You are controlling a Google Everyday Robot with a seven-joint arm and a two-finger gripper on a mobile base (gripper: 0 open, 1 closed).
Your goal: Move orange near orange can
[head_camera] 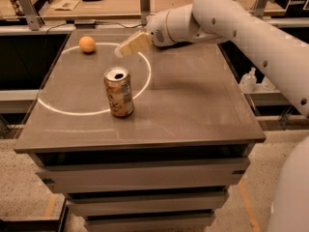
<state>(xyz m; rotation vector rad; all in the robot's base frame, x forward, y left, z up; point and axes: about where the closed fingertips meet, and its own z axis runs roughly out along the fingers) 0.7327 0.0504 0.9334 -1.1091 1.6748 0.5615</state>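
Observation:
The orange (87,44) is a small round fruit lying at the far left of the grey table (193,105). The orange can (119,92) stands upright nearer the front left, silver top with a dark hole. The two are well apart. My gripper (120,51) hangs above the table at the back, right of the orange and behind the can, pointing left towards the fruit. It holds nothing that I can see.
A bright ring of light (94,79) lies on the tabletop behind the can. A wooden bench (120,1) with small items stands behind the table. A white bottle (247,79) sits on a shelf to the right. The white arm (241,28) crosses the back right.

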